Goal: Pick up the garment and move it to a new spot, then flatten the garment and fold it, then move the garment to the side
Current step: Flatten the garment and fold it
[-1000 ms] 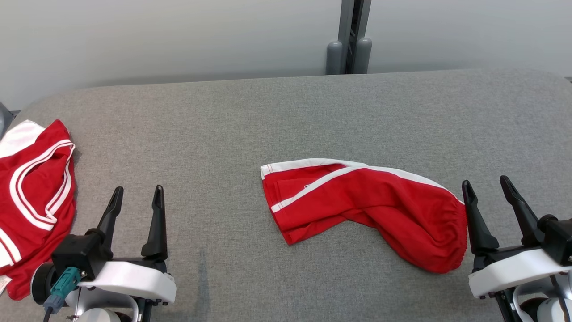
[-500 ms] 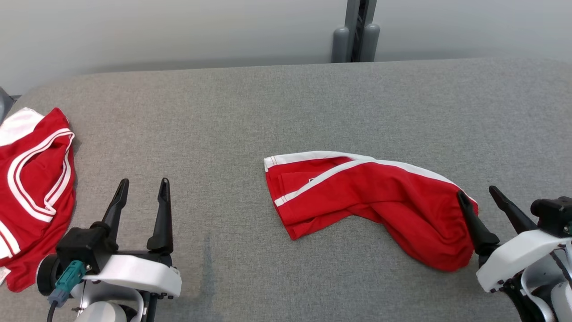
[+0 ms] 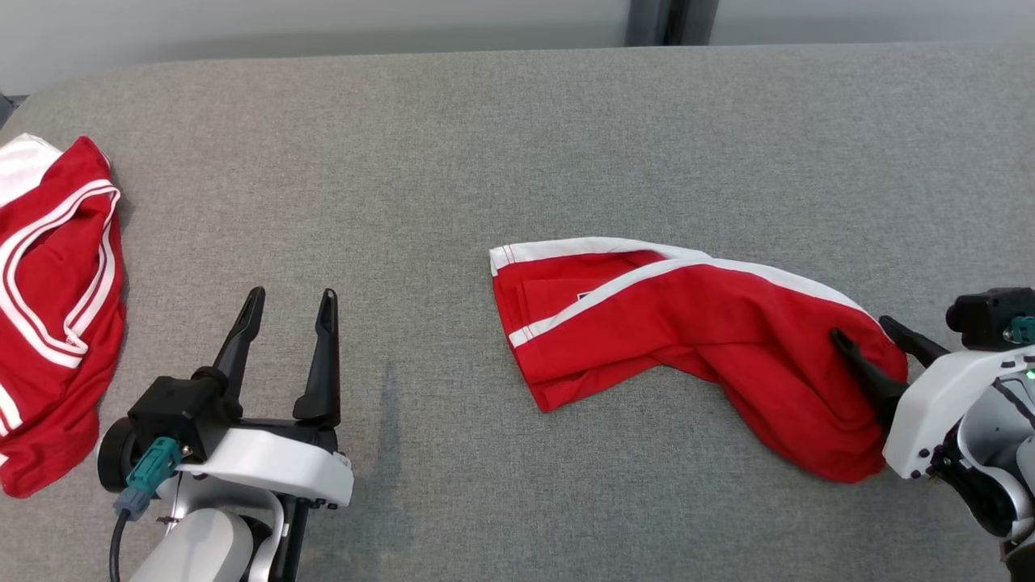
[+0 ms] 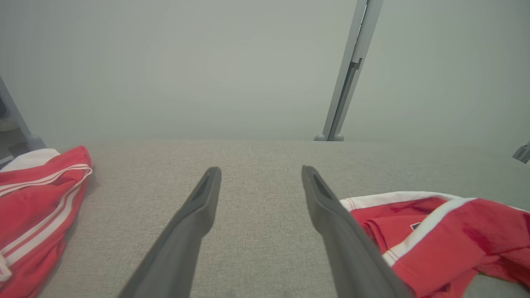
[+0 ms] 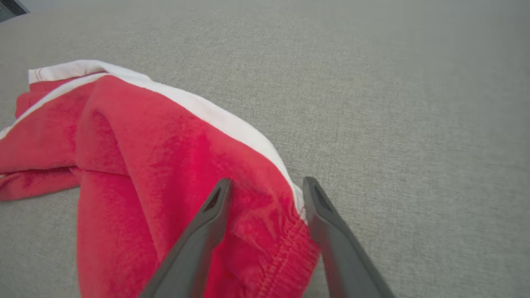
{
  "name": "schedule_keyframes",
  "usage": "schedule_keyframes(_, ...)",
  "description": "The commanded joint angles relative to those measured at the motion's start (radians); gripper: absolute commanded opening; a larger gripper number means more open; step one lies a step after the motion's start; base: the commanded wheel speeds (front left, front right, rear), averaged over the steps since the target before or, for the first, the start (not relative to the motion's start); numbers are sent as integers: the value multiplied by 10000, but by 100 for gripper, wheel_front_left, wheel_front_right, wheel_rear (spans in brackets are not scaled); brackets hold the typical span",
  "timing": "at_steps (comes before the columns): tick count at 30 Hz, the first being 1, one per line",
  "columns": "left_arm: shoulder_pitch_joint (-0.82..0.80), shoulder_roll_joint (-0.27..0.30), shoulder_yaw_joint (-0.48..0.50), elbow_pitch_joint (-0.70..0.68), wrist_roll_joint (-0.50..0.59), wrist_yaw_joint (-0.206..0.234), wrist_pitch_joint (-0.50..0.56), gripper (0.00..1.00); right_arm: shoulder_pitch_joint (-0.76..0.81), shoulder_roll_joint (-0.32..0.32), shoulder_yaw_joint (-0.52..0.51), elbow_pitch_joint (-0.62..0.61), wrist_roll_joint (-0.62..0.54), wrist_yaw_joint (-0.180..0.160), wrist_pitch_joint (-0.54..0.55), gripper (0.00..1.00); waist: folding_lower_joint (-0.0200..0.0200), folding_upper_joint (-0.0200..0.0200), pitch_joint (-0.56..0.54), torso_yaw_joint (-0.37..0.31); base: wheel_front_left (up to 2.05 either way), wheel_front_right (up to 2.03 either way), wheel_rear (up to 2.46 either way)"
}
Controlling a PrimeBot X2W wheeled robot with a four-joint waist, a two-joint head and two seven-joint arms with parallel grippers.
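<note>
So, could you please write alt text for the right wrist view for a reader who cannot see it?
The jaws of the right gripper stand open on either side of the gathered elastic edge of a red garment with a white stripe, which lies crumpled on a grey fabric surface.

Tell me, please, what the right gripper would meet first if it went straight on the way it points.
Probably the red shorts: the right gripper, jaws open, straddles their gathered waistband, so cloth lies directly ahead.
</note>
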Motion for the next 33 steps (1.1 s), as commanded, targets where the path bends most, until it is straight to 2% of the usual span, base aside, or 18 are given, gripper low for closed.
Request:
schedule_keyframes(1, -184, 10, 20, 48, 82, -40, -56, 100, -183, -129, 25, 4, 145, -3, 21, 30, 0, 0, 30, 6, 0, 0, 0)
schedule_keyframes(2, -233, -4, 30, 93, 66, -65, -74, 100, -247, -240, 216, 42, 255, -3, 141, 0, 0, 0, 52, 4, 0, 0, 0)
schedule_keyframes(8, -401, -53, 100, 312, 15, -166, -193, 100, -843, -770, 657, -193, 664, -3, 89, 0, 0, 0, 92, -30, 0, 0, 0)
schedule_keyframes(12, -458, -73, 147, 392, 4, -204, -254, 100, -1614, -1022, 530, -610, 121, -3, -620, 0, 0, 0, 105, -87, 0, 0, 0)
schedule_keyframes(14, -500, -68, 165, 423, 12, -218, -260, 100, -1952, -907, 389, -795, -334, -5, -1039, 0, 0, 0, 111, -133, 0, 0, 0)
schedule_keyframes(19, -563, -46, 178, 435, 20, -220, -301, 100, -2077, -269, -146, -1401, -2178, -5, -1977, 0, 0, 0, 141, -257, 0, 0, 0)
schedule_keyframes(25, -596, -82, 158, 438, -42, -234, -329, 100, -298, 872, -734, -1891, -4114, -5, -2365, 0, 0, 0, 221, -348, 0, 0, 0)
schedule_keyframes(29, -586, -53, 162, 456, -104, -274, -310, 100, 1082, 1679, -1022, -1807, -4639, -5, -2646, 0, 0, 0, 254, -452, 0, 0, 0)
schedule_keyframes(33, -591, -7, 159, 463, -110, -285, -278, 100, 1765, 2278, -1286, -1475, -4749, -5, -2941, 0, 0, 0, 255, -546, 0, 0, 0)
